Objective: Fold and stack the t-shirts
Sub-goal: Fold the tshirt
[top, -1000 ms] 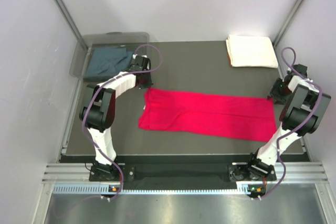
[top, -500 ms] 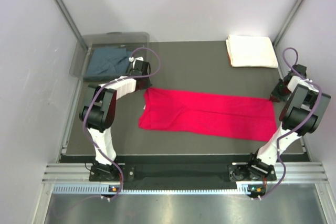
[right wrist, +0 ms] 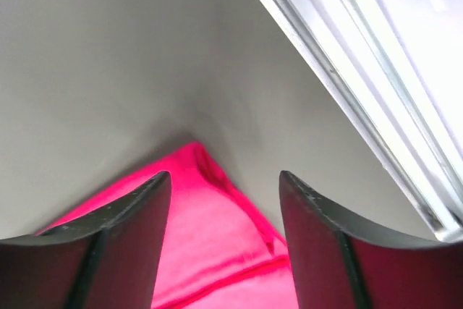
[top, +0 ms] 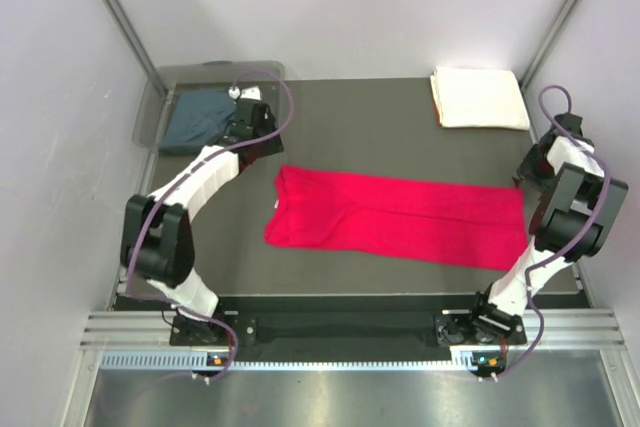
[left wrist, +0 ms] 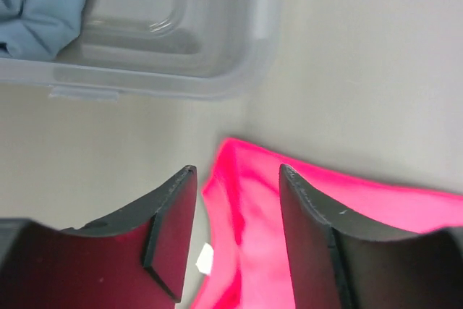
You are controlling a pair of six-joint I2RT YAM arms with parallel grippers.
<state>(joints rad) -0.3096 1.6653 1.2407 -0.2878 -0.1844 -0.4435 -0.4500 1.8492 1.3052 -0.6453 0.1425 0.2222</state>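
Lying in the clear bin is the blue-grey shirt. The left tool, spread, hovers at the far-left corner of the red shirt, flat on the surface. The right tool, spread, is at its far-right corner, the folded cream shirt beyond.

Dark grey table, pale lilac walls, slanted metal posts, aluminium rail in front

- Slate blue-grey shirt: right edge hidden behind left arm.
- Red shirt: cut off by lower edge of the left wrist view.
- White fleck on it: blurred, possibly a label.
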